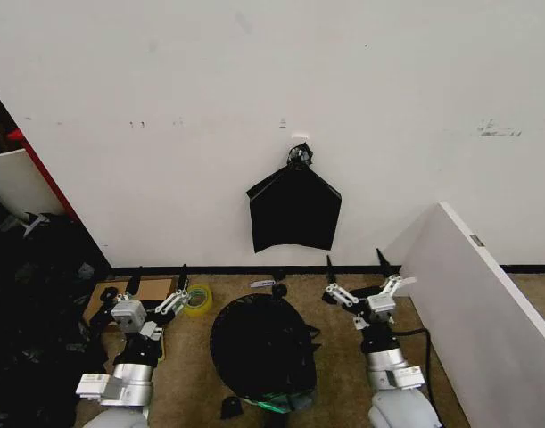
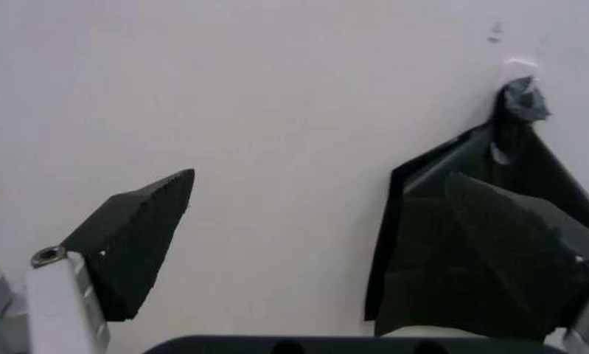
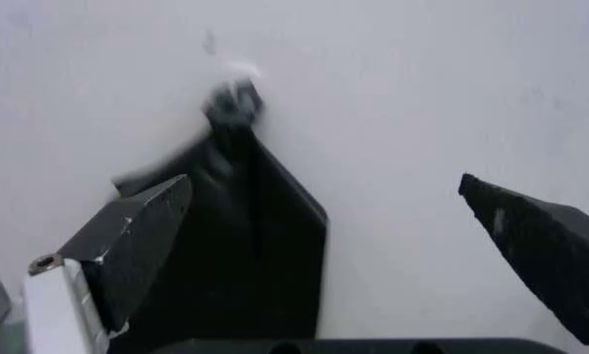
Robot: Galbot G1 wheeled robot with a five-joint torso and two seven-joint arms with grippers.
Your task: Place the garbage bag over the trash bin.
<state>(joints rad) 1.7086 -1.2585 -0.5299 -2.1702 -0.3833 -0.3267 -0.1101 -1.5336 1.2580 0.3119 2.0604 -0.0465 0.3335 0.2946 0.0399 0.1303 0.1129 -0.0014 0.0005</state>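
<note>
We see the garbage bag (image 1: 261, 346) draped over the trash bin, on the floor between the left gripper (image 1: 158, 280) and right gripper (image 1: 354, 267). Both point at the wall, fingers spread wide, empty. Wrist views show a flat black bag (image 2: 481, 243) hanging above.

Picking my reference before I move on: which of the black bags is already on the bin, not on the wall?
The garbage bag on the floor between the open left gripper and open right gripper; it covers the trash bin. The flat bag hangs knotted on the wall.
</note>
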